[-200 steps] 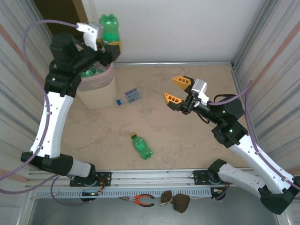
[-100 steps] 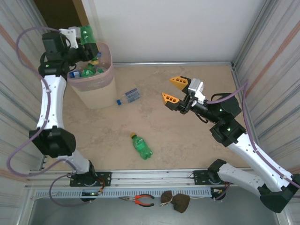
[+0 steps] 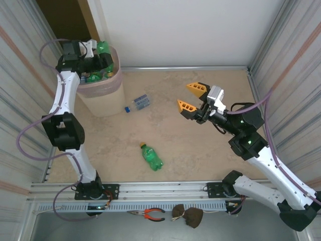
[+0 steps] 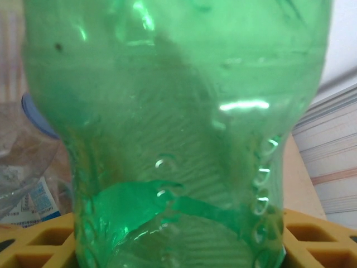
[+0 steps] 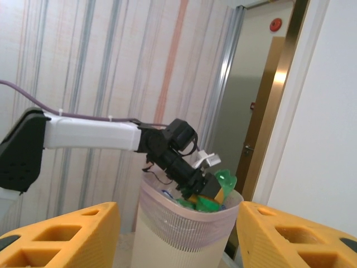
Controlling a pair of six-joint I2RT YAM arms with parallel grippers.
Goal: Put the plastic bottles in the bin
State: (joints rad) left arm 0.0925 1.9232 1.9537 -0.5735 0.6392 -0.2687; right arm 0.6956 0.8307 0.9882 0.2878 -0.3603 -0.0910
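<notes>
Step in hand: deposit. The left gripper [image 3: 100, 59], upper left of the top view, pinches a green bottle [image 4: 173, 139] above the bin [image 3: 105, 98]. Next, we judge, its jaws must spread. The right gripper [image 3: 182, 94] hovers spread, empty. A clear bottle [image 3: 138, 103] and a second green bottle [image 3: 151, 156] lie on the beige marbled tabletop [image 3: 200, 150]; white wall [image 3: 175, 30] behind, ribbed side panels [image 3: 296, 40].

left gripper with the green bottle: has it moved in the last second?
Yes. The left gripper, shut on the green bottle, has swung left from beyond the right rim of the bin to over its mouth.
</notes>
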